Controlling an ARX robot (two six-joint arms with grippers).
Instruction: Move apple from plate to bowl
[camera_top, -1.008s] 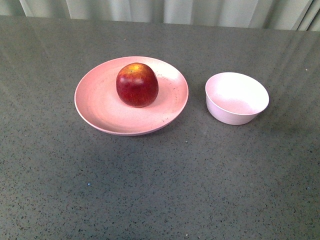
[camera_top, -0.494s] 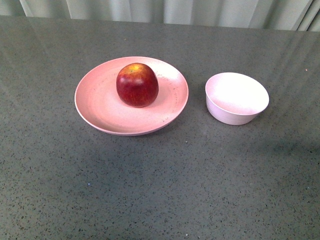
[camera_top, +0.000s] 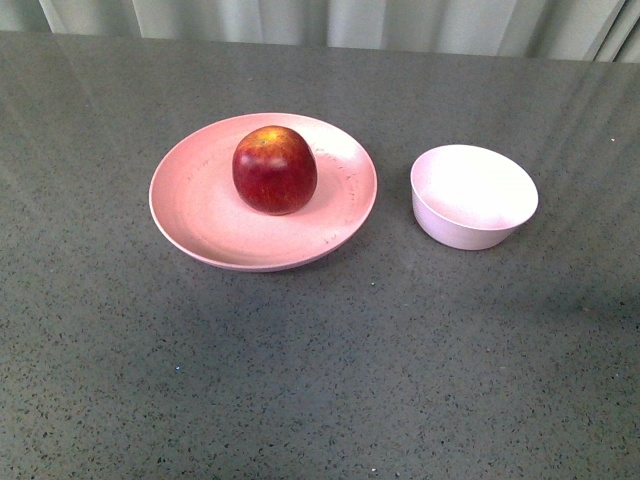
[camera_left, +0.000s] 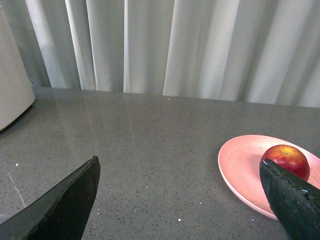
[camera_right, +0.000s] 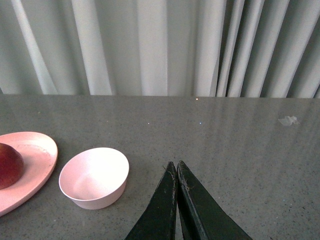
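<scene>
The dark-red apple (camera_top: 274, 169) with a yellow-orange patch by its stem sits on the wide salmon-pink plate (camera_top: 195, 215). The small pale bowl (camera_top: 472, 196) stands empty to the plate's right. Neither gripper shows in the front view. In the left wrist view my left gripper (camera_left: 180, 167) is open and empty above bare table, with the plate (camera_left: 240, 165) and apple (camera_left: 285, 159) beside one finger. In the right wrist view my right gripper (camera_right: 176, 164) is shut and empty, apart from the bowl (camera_right: 94, 177), with the plate (camera_right: 35, 155) and apple (camera_right: 9, 165) beyond.
The dark grey speckled table (camera_top: 320, 360) runs back to pale curtains (camera_top: 330, 20). A pale rounded object (camera_left: 12, 90) stands at the table's edge in the left wrist view. A small scrap (camera_right: 288, 120) lies on the table in the right wrist view.
</scene>
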